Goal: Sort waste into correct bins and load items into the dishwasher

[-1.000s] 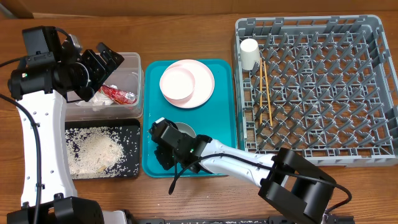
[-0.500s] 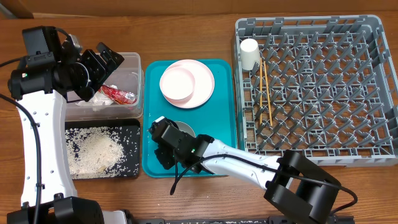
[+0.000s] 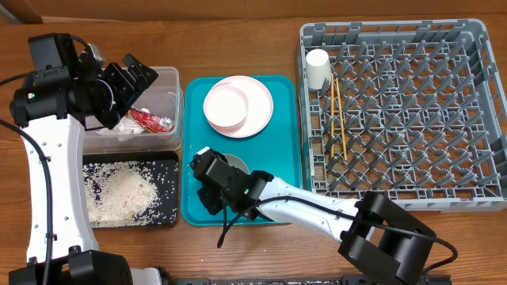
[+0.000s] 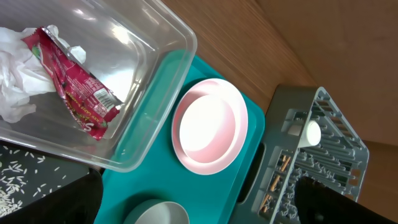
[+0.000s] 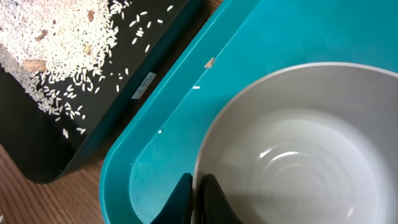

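Observation:
My right gripper [image 5: 198, 190] is shut on the rim of a pale bowl [image 5: 298, 149] that sits at the near left of the teal tray [image 3: 281, 142]; the bowl is mostly hidden under the gripper in the overhead view [image 3: 234, 165]. My left gripper [image 3: 135, 79] hangs open and empty over the clear tub [image 3: 170, 95], which holds the red-and-white wrapper [image 4: 74, 93] and white napkin [image 4: 18, 81]. The pink plate [image 3: 257, 119] carries a pale bowl [image 3: 227, 104]. Rice [image 3: 119, 190] lies in the black tray [image 3: 166, 162]. The white cup [image 3: 318, 68] and chopsticks [image 3: 339, 119] are in the grey rack [image 3: 412, 111].
Bare wooden table lies behind the tub and the teal tray, along the far edge. The rack fills the right side. A few rice grains lie on the teal tray's edge [image 5: 209, 62].
The right gripper has closed on the bowl's rim; the left arm has not moved.

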You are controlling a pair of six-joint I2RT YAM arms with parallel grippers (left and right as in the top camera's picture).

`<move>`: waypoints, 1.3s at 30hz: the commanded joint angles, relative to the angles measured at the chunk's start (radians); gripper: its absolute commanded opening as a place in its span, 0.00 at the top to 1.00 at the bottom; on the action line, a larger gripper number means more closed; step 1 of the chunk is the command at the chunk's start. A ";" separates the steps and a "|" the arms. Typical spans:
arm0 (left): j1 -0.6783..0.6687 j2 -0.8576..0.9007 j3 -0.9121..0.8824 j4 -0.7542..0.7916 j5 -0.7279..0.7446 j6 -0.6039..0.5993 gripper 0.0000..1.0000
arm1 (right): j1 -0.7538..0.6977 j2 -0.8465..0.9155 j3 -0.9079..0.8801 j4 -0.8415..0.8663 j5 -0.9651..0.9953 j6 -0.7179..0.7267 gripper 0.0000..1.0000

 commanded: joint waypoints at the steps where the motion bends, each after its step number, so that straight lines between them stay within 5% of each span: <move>1: 0.002 0.003 0.016 0.002 0.008 0.002 0.00 | 0.003 -0.006 0.004 -0.006 -0.033 0.015 0.96; 16: 0.002 0.003 0.016 0.001 0.008 0.002 0.00 | 0.002 -0.059 0.005 -0.037 -0.034 0.010 0.96; 28: 0.002 0.003 0.016 0.001 0.008 0.002 0.00 | -0.074 -0.446 0.012 -0.212 -0.052 0.008 0.96; 39: 0.002 0.003 0.016 0.002 0.008 0.002 0.00 | -0.409 -0.735 0.010 -0.309 -0.582 -0.030 0.96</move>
